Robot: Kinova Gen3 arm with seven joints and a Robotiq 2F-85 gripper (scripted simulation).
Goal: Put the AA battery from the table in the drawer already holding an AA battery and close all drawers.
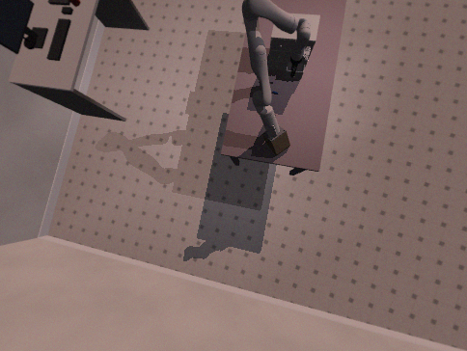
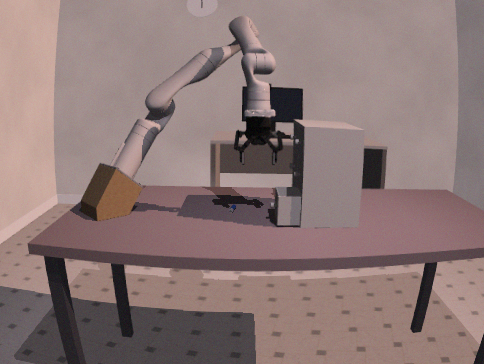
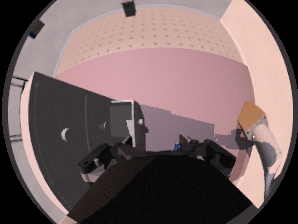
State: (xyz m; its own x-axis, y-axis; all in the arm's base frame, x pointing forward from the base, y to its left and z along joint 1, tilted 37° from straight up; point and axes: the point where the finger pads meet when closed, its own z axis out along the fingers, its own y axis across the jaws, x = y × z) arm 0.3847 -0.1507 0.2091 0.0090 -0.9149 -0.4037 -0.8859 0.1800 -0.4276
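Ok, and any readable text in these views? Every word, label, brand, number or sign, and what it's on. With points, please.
None readable.
Chest (image 2: 331,175): no legible lettering.
Battery (image 1: 275,93) (image 2: 233,207) (image 3: 177,146): too small to read any print.
Arm (image 2: 187,72): no legible brand.
Wall clock (image 2: 202,5): cut off by the frame, no numerals readable.

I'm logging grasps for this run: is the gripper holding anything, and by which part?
Nothing is held: the gripper hangs open above the table.
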